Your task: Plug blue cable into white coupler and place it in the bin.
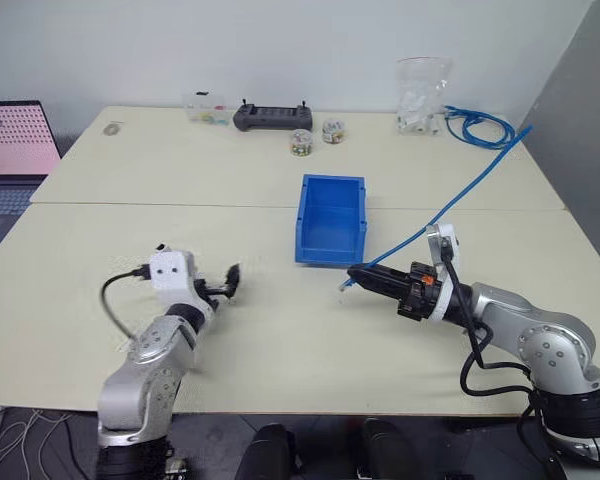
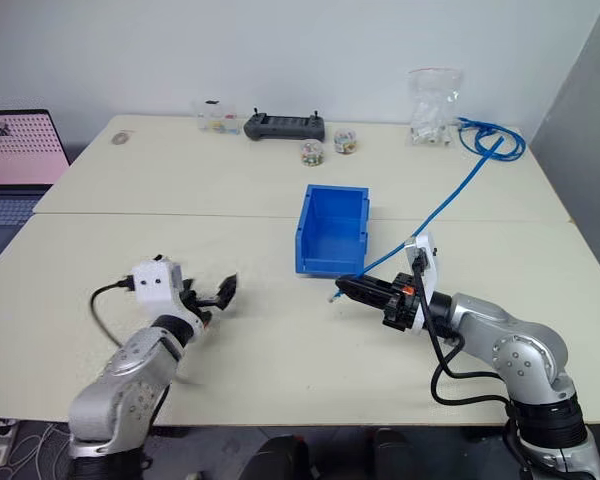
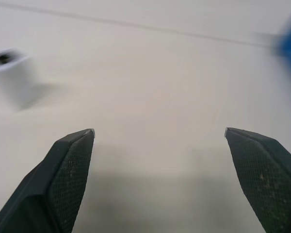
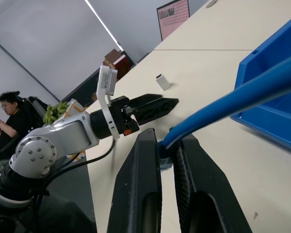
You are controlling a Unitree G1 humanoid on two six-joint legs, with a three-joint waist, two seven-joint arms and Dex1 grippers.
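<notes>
On the pale surface (image 1: 280,330), the left pincer (image 1: 230,282) is lying low, its textured black fingers (image 3: 70,170) spread wide on nothing, the small boxy white coupler (image 4: 162,81) sitting apart from it. Right of that, the open-top plastic bin (image 1: 332,218) is standing. Farther right, the level right pincer (image 1: 355,274) is clamping the thin blue cable (image 1: 450,208) near its end

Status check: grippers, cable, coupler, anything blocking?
Left gripper open, empty. Right gripper shut on cable near its plug. Coupler loose on table, unplugged. Bin beside right fingers; nothing blocking.
</notes>
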